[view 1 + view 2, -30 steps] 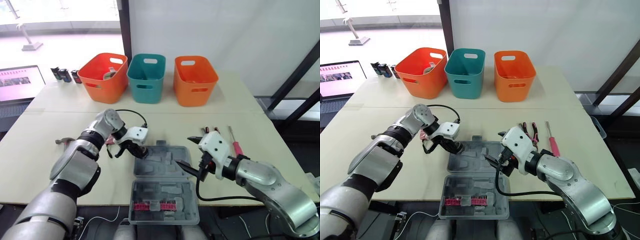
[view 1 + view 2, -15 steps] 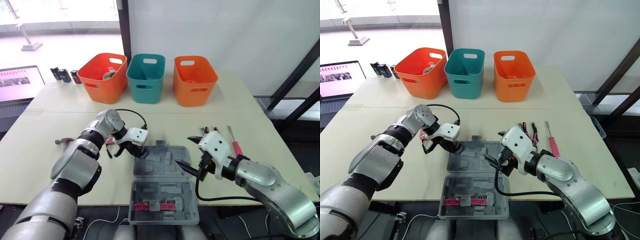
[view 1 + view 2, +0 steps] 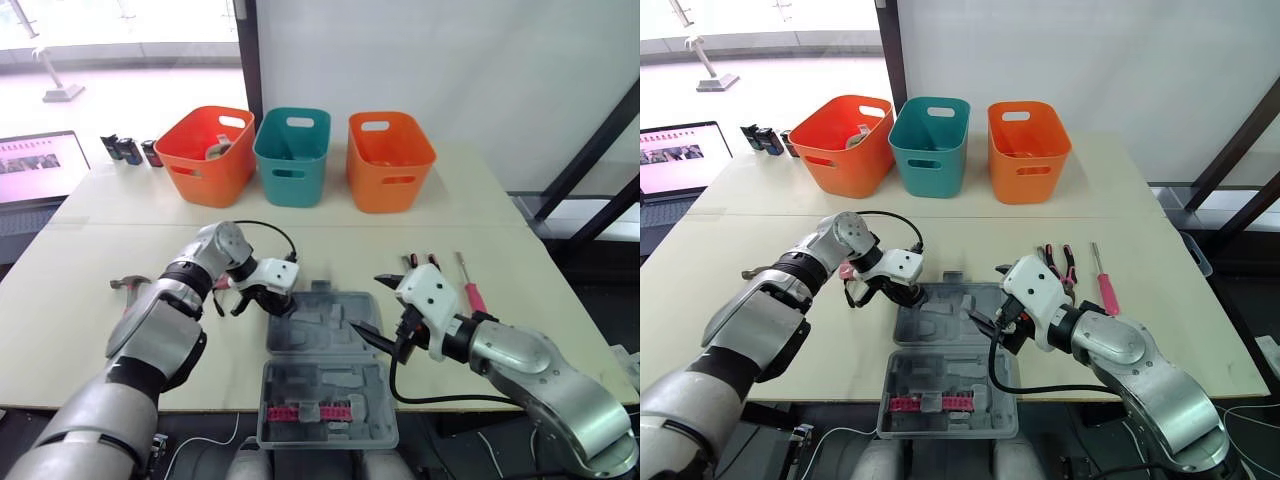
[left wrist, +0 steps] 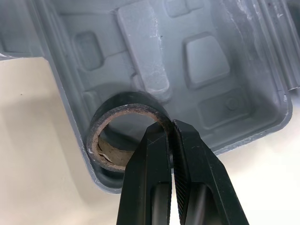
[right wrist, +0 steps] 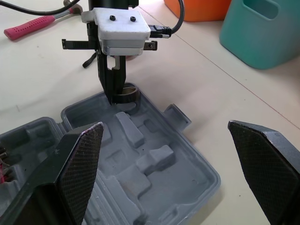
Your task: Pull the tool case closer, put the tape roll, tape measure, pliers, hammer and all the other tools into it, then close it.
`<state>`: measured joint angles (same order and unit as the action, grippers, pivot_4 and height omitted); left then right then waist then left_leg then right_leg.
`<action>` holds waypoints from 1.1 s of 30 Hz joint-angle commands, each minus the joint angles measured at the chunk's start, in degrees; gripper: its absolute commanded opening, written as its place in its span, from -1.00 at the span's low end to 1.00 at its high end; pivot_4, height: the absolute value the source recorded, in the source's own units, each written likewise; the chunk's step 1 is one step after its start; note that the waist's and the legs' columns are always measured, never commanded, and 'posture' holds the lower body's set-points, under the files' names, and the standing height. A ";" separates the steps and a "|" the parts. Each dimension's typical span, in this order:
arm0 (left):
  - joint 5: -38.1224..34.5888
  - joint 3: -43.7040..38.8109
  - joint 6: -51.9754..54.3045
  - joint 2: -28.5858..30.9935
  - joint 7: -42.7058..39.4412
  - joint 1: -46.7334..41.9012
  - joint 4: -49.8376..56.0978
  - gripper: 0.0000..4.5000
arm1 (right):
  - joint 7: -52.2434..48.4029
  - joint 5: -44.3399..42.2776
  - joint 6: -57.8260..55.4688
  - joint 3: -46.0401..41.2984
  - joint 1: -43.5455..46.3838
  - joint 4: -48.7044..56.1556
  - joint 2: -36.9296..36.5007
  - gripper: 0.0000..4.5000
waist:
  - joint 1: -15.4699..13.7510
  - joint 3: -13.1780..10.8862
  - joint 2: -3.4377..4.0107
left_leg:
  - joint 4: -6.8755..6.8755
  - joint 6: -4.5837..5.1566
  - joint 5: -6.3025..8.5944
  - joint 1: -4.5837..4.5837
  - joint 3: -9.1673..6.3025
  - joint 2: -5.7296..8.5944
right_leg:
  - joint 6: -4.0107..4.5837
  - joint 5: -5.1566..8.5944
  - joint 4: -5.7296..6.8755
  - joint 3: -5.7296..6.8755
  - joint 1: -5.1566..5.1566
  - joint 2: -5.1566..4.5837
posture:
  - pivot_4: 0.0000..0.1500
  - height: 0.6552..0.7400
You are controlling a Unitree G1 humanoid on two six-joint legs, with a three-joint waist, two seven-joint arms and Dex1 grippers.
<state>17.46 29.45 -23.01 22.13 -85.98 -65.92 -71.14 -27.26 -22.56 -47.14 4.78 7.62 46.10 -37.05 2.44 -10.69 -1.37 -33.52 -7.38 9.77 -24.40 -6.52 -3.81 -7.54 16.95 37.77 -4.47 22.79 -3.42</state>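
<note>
The grey tool case [image 3: 335, 345] lies open on the table in front of me, with a row of pink bits [image 3: 305, 411] in its near half. My left gripper [image 3: 281, 303] is shut on the wall of the black tape roll [image 4: 123, 123], which sits in the round recess at the case's far left corner [image 5: 125, 93]. My right gripper [image 3: 378, 308] hangs open over the case's right edge, holding nothing. Pliers [image 3: 420, 262] and a pink screwdriver [image 3: 470, 286] lie to the right of the case. The hammer [image 3: 130, 284] lies to the left.
Two orange baskets [image 3: 205, 155] [image 3: 390, 160] and a teal basket [image 3: 292, 155] stand in a row at the back. A laptop [image 3: 35, 165] and small dark items [image 3: 128, 150] are at the far left. A black cable [image 3: 265, 228] loops by my left wrist.
Almost nothing differs: my left gripper with the tape roll has shifted very slightly at the case's corner. The right arm has stayed put.
</note>
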 commanded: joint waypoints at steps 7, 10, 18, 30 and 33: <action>0.03 -2.74 -0.95 -0.17 1.09 -1.64 0.33 0.97 | 0.43 0.34 1.12 -0.41 0.01 2.38 0.46 1.00 | -0.07 0.00 0.00 | 0.00 0.00 0.00 0.00 0.00 0.00 | 0.00 0.00 0.00 0.00 0.00 0.00 | 1.00 1.00; -0.76 -3.80 -0.95 0.14 0.08 -2.24 0.84 0.97 | 0.41 0.41 1.22 -0.42 0.05 2.26 0.55 1.00 | -0.10 0.00 0.00 | -0.01 0.00 0.00 -0.01 0.00 0.00 | 0.00 0.00 0.00 0.00 -0.01 0.00 | 1.00 1.00; -5.77 -10.66 4.53 1.33 -3.33 -2.37 2.06 0.97 | 0.38 0.58 1.49 -0.25 -0.09 2.11 0.61 1.00 | -0.02 0.00 0.00 | 0.00 0.00 0.00 -0.01 -0.01 0.00 | 0.00 0.00 0.00 0.01 0.00 0.00 | 1.00 1.00; -18.44 -24.67 17.19 2.45 0.40 7.68 10.46 0.18 | 0.43 0.97 2.12 -1.29 -1.96 1.76 0.66 1.00 | 0.03 0.00 0.00 | 0.00 0.00 0.00 0.02 -0.02 0.00 | -0.01 0.00 0.02 0.01 -0.03 0.00 | 1.00 1.00; -20.83 -25.69 18.38 1.84 0.26 12.38 15.61 0.18 | 0.27 1.05 2.50 -1.42 -2.24 1.39 0.56 1.00 | -0.09 0.00 0.00 | -0.02 0.00 0.00 0.02 -0.04 0.00 | -0.01 0.00 0.06 0.03 -0.03 0.00 | 1.00 1.00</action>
<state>-1.06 5.22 -5.21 24.08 -85.67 -53.61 -59.21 -26.94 -21.54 -45.74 4.51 5.42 46.09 -36.65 2.35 -10.69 -1.37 -33.53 -7.39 9.77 -24.38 -6.56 -3.81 -7.55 16.95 37.83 -4.44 22.76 -3.43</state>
